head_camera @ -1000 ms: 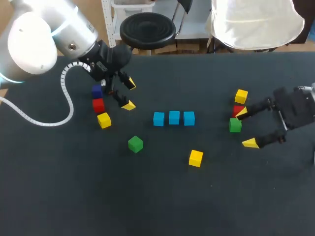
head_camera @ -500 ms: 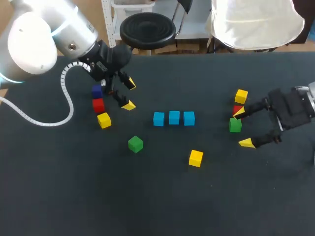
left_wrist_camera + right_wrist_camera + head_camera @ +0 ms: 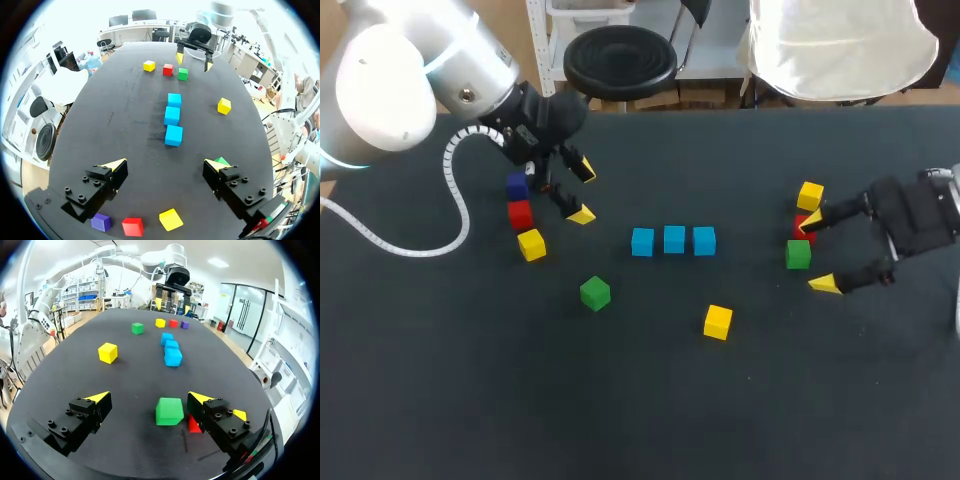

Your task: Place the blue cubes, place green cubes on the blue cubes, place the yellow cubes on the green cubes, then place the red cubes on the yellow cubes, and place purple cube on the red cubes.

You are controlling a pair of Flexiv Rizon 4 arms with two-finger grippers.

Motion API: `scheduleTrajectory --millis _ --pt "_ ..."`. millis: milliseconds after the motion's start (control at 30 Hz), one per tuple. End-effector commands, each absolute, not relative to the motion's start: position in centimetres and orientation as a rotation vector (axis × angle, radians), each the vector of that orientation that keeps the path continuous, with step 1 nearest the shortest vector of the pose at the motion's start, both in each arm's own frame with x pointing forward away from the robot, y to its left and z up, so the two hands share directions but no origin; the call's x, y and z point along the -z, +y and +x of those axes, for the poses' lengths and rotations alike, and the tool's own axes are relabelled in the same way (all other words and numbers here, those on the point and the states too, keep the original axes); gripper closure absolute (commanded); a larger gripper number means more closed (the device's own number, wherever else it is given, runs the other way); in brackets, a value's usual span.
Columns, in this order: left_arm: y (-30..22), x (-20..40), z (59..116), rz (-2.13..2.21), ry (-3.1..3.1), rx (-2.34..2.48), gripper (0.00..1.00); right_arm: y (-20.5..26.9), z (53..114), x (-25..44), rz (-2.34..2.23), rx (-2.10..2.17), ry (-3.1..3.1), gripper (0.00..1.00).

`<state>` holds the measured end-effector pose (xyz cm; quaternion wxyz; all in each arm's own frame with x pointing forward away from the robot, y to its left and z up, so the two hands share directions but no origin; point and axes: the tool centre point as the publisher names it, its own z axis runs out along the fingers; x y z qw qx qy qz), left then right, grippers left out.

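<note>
Three blue cubes (image 3: 674, 239) stand in a row mid-table. My right gripper (image 3: 820, 255) is open, with a green cube (image 3: 798, 254) at its fingertips, closer to one finger and untouched (image 3: 169, 411). Beside that cube are a red cube (image 3: 804, 227) and a yellow cube (image 3: 810, 195). My left gripper (image 3: 584, 191) hangs open and empty at the left, near a purple cube (image 3: 517, 186), a red cube (image 3: 520, 213) and a yellow cube (image 3: 531, 244). In the left wrist view these three lie under the gripper (image 3: 165, 167).
A second green cube (image 3: 595, 292) lies in front of the row to the left, and a lone yellow cube (image 3: 718, 321) in front to the right. The black table (image 3: 640, 400) has bare surface along its front.
My right gripper has shifted slightly toward the table's far edge beside the green cube. The left arm and all cubes are where they were.
</note>
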<state>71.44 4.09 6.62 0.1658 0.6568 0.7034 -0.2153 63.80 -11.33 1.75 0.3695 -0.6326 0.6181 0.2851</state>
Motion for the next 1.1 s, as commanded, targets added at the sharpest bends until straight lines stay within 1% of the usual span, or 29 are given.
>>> scheduleTrajectory --millis 33,767,800,833,867,933,1100 --pt "4.2 -6.6 71.4 1.87 2.0 0.613 0.0 -11.6 64.7 -1.1 -1.623 -0.752 1.574 0.0" --pt "4.2 -6.6 71.4 1.87 2.0 0.613 0.0 -11.0 64.7 0.7 -1.605 -0.813 1.577 0.0" --pt "4.2 -6.6 71.4 1.87 2.0 0.613 0.0 -11.0 64.7 0.7 -1.606 -0.813 1.577 0.12" --pt "4.2 -6.6 71.4 1.87 2.0 0.613 0.0 -11.0 64.7 0.6 -1.607 -0.812 1.574 0.29" --pt "4.2 -6.6 71.4 1.87 2.0 0.613 0.0 -11.0 64.7 0.6 -1.606 -0.812 1.571 0.52" --pt "4.2 -6.6 71.4 1.87 2.0 0.613 0.0 -11.0 64.7 0.5 -1.603 -0.814 1.57 0.55" --pt "4.2 -6.6 71.4 1.87 2.0 0.613 0.0 -11.2 65.1 0.7 -1.595 -0.826 1.576 0.55"
